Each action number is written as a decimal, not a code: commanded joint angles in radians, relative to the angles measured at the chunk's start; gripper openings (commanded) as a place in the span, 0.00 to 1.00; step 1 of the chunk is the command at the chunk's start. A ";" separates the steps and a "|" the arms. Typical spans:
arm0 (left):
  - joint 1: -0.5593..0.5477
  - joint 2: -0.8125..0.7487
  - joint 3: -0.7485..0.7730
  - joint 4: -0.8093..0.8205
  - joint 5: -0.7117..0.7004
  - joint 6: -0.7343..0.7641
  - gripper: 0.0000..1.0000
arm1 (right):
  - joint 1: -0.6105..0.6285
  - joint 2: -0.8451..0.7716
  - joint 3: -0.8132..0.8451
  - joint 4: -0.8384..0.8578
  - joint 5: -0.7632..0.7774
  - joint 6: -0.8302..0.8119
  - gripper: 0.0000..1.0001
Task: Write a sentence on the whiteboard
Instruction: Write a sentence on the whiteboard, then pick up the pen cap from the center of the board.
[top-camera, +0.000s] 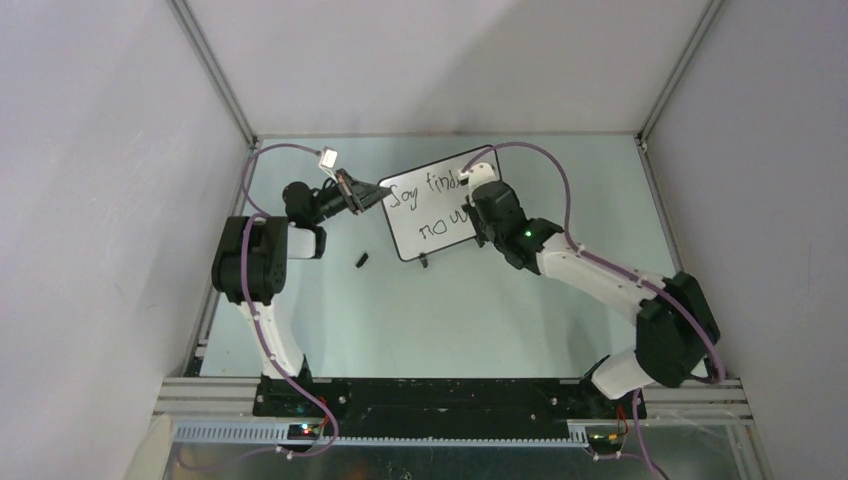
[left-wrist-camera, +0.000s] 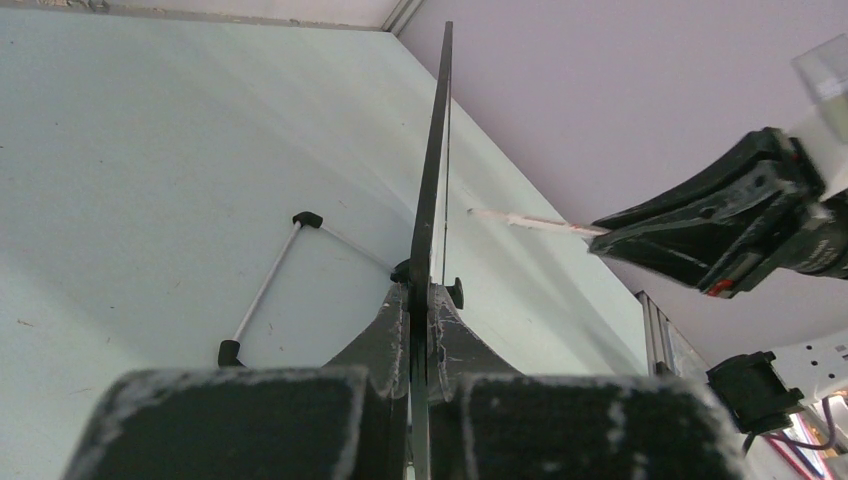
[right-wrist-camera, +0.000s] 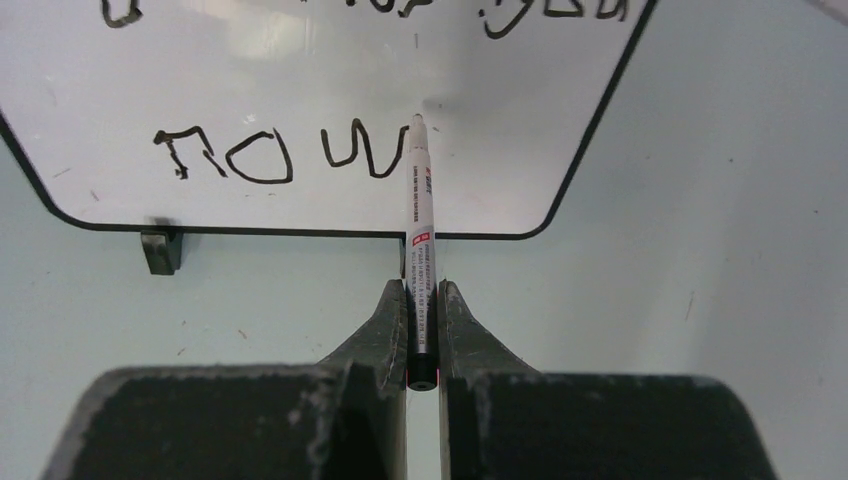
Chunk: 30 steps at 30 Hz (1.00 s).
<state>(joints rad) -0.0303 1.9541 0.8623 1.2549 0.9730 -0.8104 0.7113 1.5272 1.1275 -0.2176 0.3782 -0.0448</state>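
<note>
The whiteboard (top-camera: 425, 215) stands tilted at the back of the table, with the sentence (top-camera: 430, 190) on it: "Joy finds" above a short second line (right-wrist-camera: 280, 155). My left gripper (top-camera: 368, 195) is shut on the board's left edge, seen edge-on in the left wrist view (left-wrist-camera: 432, 180). My right gripper (right-wrist-camera: 422, 300) is shut on a white marker pen (right-wrist-camera: 419, 220), whose tip touches the board just right of the second line's last letter. In the top view the right gripper (top-camera: 475, 205) covers the board's right part.
A black pen cap (top-camera: 362, 260) lies on the table left of the board's lower corner. Two black feet show under the board. A wire stand with black tips (left-wrist-camera: 265, 290) lies behind the board. Grey enclosure walls stand on both sides.
</note>
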 joint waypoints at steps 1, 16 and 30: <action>0.006 -0.024 -0.003 0.058 0.028 0.019 0.02 | -0.001 -0.162 -0.069 0.106 0.008 0.005 0.00; 0.016 -0.057 -0.050 0.067 -0.006 0.038 0.58 | -0.001 -0.333 -0.289 0.313 -0.022 0.022 0.00; 0.027 -0.303 -0.191 -0.208 -0.178 0.176 0.78 | -0.003 -0.450 -0.397 0.411 -0.010 0.029 0.00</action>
<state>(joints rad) -0.0097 1.7840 0.6952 1.2057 0.8845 -0.7494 0.7090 1.1381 0.7601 0.1036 0.3542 -0.0299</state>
